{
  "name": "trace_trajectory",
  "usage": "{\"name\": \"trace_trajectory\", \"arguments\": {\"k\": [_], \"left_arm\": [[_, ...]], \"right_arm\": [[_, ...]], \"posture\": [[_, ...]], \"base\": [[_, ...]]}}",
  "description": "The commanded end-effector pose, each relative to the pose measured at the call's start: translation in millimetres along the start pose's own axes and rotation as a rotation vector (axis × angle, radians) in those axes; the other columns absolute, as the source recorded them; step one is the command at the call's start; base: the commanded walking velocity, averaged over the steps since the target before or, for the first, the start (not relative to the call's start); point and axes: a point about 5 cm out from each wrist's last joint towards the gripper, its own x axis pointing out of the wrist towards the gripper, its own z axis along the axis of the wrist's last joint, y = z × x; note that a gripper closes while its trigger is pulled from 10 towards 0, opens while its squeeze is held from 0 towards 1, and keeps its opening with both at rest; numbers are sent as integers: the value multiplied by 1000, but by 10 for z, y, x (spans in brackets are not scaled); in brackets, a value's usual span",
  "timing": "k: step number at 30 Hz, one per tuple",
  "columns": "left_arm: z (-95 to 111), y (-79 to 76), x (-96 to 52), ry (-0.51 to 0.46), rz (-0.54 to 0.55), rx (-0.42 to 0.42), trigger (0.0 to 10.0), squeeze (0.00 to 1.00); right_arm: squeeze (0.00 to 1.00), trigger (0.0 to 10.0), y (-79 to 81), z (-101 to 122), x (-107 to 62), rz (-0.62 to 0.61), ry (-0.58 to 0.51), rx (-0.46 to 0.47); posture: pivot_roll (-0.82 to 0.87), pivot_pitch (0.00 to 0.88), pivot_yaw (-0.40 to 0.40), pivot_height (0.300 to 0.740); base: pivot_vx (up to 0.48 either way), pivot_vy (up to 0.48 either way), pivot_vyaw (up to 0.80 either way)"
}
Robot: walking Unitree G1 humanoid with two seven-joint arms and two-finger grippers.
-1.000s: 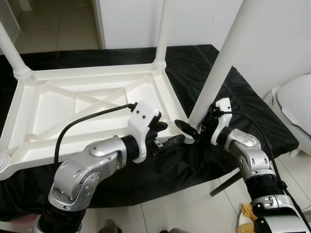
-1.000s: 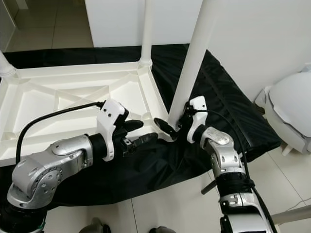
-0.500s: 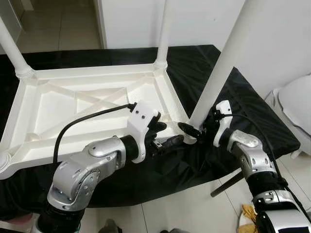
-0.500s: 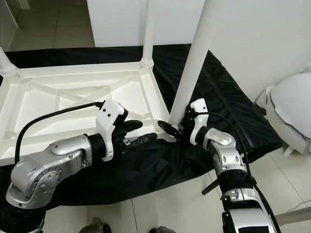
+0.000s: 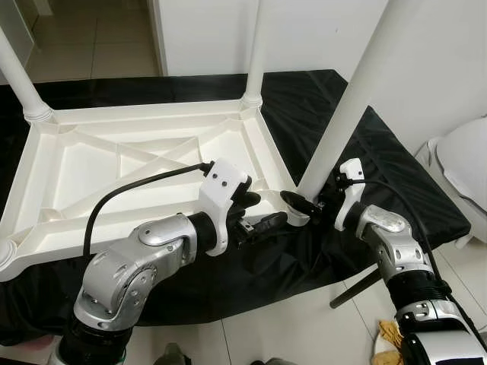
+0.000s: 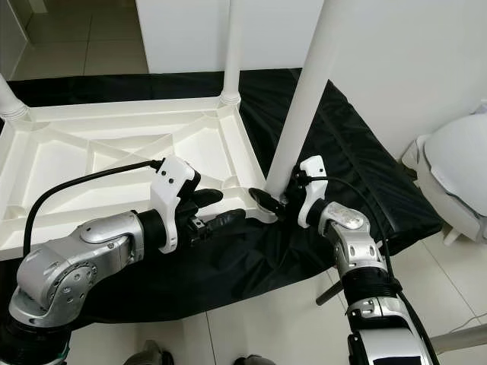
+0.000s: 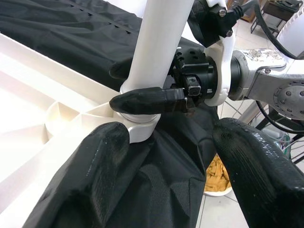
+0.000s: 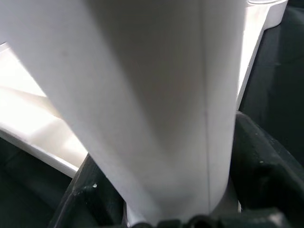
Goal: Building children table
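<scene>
Seating leg (image 5: 346,114) into tabletop (image 5: 114,163) corner socket: right hand (image 5: 303,204) clamped on leg, left hand (image 5: 262,220) apart nearby; next, twisting home.

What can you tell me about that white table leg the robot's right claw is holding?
The table leg is a smooth white plastic-looking tube, leaning slightly, its foot sitting in the near right corner socket of the upturned white tabletop. The right gripper clamps its base, one black finger on each side. The left gripper hovers open nearby, not touching.
</scene>
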Motion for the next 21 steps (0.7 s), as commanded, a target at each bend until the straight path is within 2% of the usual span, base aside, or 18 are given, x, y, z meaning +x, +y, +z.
{"name": "trace_trajectory", "arguments": {"k": [1,13,21], "left_arm": [[30,-21,-1,-9,1,9,10000,0],[7,-31,4,-1,-8,16,10000,0],[7,-20,23,-5,1,22,10000,0]], "right_arm": [[0,10000,43,-79,1,-48,29,33],[0,10000,125,-84,37,-212,-4,69],[0,10000,312,28,100,-365,-89,132]], "posture": [[18,69,-64,740],[10,60,-68,740],[10,46,-78,740]], "base": [[0,0,0],[0,0,0],[0,0,0]]}}
